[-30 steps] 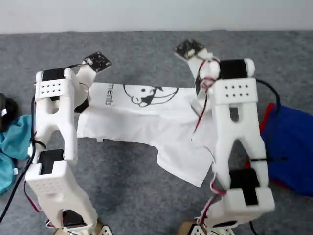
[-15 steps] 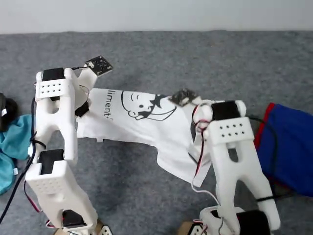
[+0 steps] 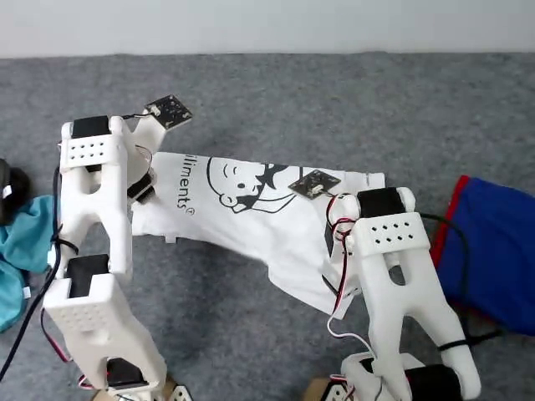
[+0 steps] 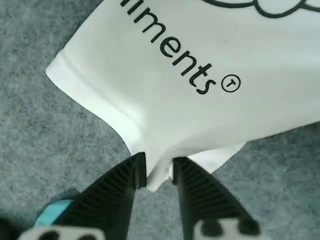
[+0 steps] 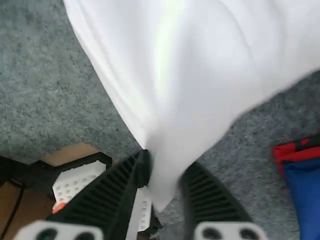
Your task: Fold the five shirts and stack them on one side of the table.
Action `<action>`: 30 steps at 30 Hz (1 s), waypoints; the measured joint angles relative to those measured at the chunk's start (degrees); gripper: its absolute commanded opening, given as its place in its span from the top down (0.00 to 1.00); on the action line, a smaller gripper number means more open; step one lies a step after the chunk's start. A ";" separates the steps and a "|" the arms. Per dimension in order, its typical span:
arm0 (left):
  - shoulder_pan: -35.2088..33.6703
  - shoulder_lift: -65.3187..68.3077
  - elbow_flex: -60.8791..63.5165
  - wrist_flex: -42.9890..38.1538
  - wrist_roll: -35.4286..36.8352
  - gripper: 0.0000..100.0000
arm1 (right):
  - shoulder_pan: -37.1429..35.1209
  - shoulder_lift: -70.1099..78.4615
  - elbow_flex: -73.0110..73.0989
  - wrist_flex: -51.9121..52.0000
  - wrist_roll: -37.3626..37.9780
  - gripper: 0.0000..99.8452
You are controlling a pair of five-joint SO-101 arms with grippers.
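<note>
1. The white shirt [image 3: 251, 217] lies print-up in the middle of the grey worktop [image 3: 251, 100]. Its long axis runs side to side between the two arms, and its right end slopes nearer to the arm bases.
2. The left pincer [image 4: 159, 172] is opening to let go of the shirt's hem corner, near the black lettering [image 4: 182, 60].
3. The right pincer [image 5: 162, 180] is opening around a bunch of white cloth at the opposite end.
4. A blue shirt [image 3: 493, 242] with red trim lies at the right edge of the worktop, and a teal shirt [image 3: 21, 242] at the left edge.
</note>
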 measured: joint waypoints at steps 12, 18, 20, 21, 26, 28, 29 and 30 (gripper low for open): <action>0.00 0.00 -2.90 0.97 -0.44 0.83 | 0.09 0.00 -6.07 -1.49 -3.43 0.73; 0.00 0.00 -10.99 2.46 0.70 0.83 | 0.26 0.00 -6.86 -8.00 -3.60 0.73; 0.00 0.00 -14.24 4.04 1.23 0.84 | 0.18 0.00 -6.86 -10.46 -3.60 0.73; 0.00 0.00 -15.91 4.84 1.58 0.86 | 0.18 0.00 -6.86 -11.60 -3.60 0.73; 0.00 0.00 -23.30 7.38 5.89 0.89 | 1.49 4.04 -6.86 -19.52 -3.60 0.74; 0.09 0.70 -24.00 7.12 9.05 0.89 | 2.81 8.00 -7.38 -23.38 -3.60 0.79; 0.35 1.49 -24.00 6.07 10.64 0.89 | 3.25 10.29 -8.44 -25.32 -3.60 0.82; 0.79 2.37 -23.56 5.01 12.22 0.89 | 3.78 12.57 -9.67 -26.99 -3.60 0.84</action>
